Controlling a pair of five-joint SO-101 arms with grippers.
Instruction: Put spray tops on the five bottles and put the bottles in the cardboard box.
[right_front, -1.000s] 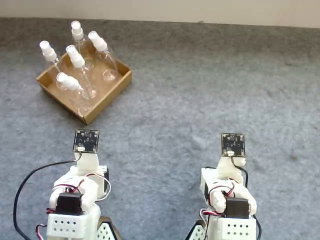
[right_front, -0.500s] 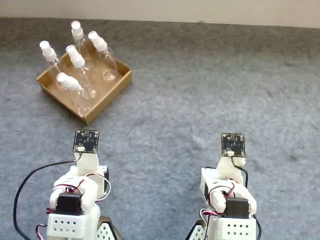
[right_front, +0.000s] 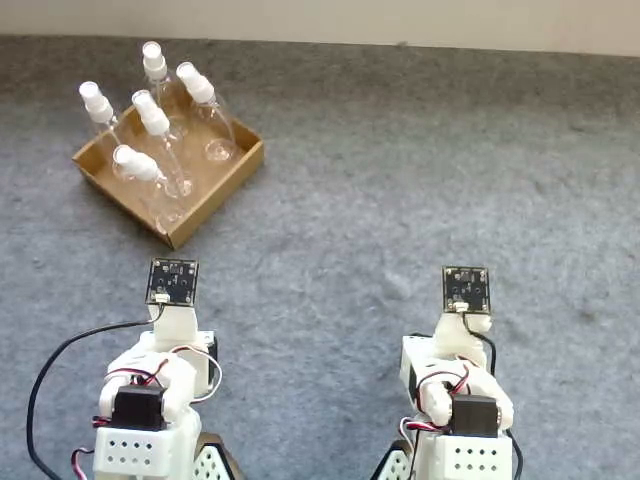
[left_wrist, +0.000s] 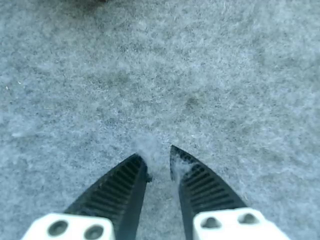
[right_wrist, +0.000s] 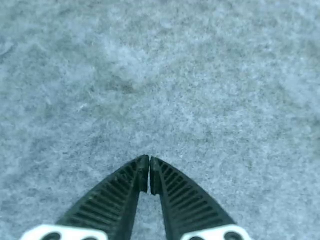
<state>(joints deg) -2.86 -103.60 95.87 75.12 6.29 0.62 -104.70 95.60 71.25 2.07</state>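
Looking down over the desk (right_front: 420, 170), all five bottles (right_front: 165, 140) are seen sat in the cardboard box (right_front: 222, 188) at the upper left of the frame. Each one is already capped with one of the white spray tops (right_front: 152, 58), so the job is judged pretty much done.

The bottles are stood more or less upright, with their long axes poking up out of the box. The box is placed up-frame and to the left of both arms, well apart from them. The left arm (right_front: 150, 400), parked at the lower left, is the nearer one, and the right arm (right_front: 455, 400) is parked at the lower right.

Nothing is gripped. The left jaws are held just a crack apart over bare grey felt, and the right jaws are pressed tip to tip, empty too. If any nudge to the box were still needed, it'd best be done by the left arm.

Compared with a second ago, nothing is changed: the arms, box and bottles are all found in the same spots.
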